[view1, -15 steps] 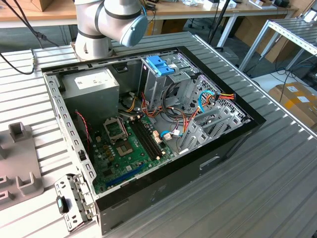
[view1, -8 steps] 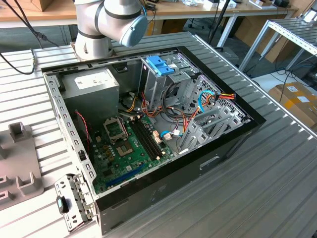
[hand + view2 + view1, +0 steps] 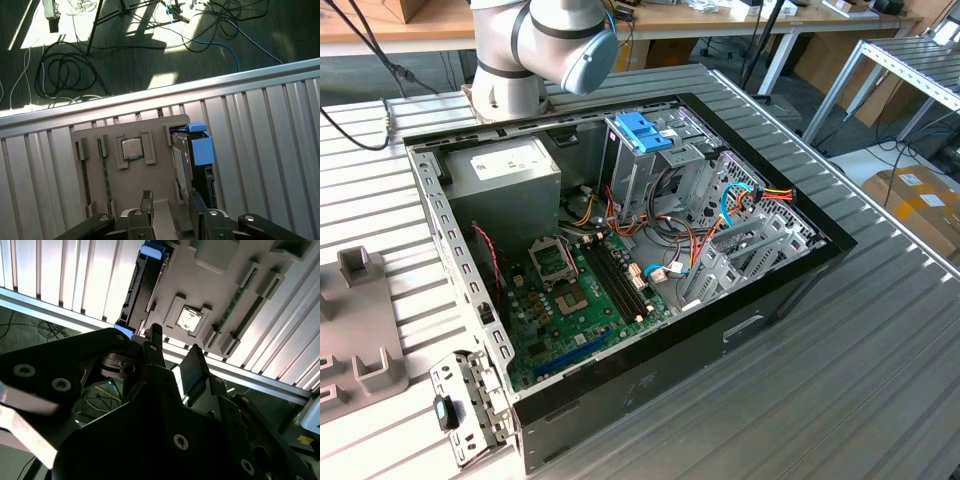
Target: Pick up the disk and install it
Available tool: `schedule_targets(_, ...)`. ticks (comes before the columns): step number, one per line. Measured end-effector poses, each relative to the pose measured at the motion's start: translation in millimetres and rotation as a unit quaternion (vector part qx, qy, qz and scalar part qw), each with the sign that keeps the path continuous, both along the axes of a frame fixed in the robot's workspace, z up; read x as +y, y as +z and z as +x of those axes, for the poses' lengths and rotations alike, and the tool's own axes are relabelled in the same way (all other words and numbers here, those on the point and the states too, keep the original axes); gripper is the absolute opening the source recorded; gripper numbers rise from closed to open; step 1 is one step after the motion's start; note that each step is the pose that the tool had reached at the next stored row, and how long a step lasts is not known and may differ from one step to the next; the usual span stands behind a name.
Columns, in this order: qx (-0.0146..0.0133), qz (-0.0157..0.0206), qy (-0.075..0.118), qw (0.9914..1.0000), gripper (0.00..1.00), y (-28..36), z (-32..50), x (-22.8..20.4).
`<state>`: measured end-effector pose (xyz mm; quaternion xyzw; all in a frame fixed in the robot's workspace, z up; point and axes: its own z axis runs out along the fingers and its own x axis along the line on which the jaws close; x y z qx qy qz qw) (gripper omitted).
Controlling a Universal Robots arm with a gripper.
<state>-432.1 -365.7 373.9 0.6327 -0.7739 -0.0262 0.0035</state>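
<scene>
The disk [image 3: 201, 150], a dark drive in a bright blue carrier with a blue end tab, stands on its edge in a slot at the side of a grey fixture plate [image 3: 130, 185]. It also shows in the second wrist view, the disk [image 3: 142, 285] lying along the plate's edge. My gripper [image 3: 170, 204] hovers above the plate, open, with nothing between its fingers. One fingertip [image 3: 195, 201] is over the disk's near end, the other over bare plate. In the second wrist view the gripper [image 3: 175, 352] is apart from the disk.
The fixture plate [image 3: 360, 330] lies at the exterior view's left and also holds a processor chip [image 3: 132, 148] and memory sticks [image 3: 105, 170]. An open computer case [image 3: 620, 260] fills the table's middle, with a grey drive cage and light-blue bracket [image 3: 642, 130]. Beyond the table edge, cables [image 3: 65, 75] lie on the floor.
</scene>
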Motion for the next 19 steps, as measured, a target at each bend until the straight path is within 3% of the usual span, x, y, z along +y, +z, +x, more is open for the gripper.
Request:
schedule_targets(9,0.0,0.0,0.0,1.0,0.42,-0.7,0.0,1.6)
schedule_targets(11,0.0,0.0,0.0,1.0,0.42,-8.3,0.0,3.1)
schedule_targets(19,-0.0001,0.0017,0.0,1.0,0.42,-8.3,-0.3,4.1)
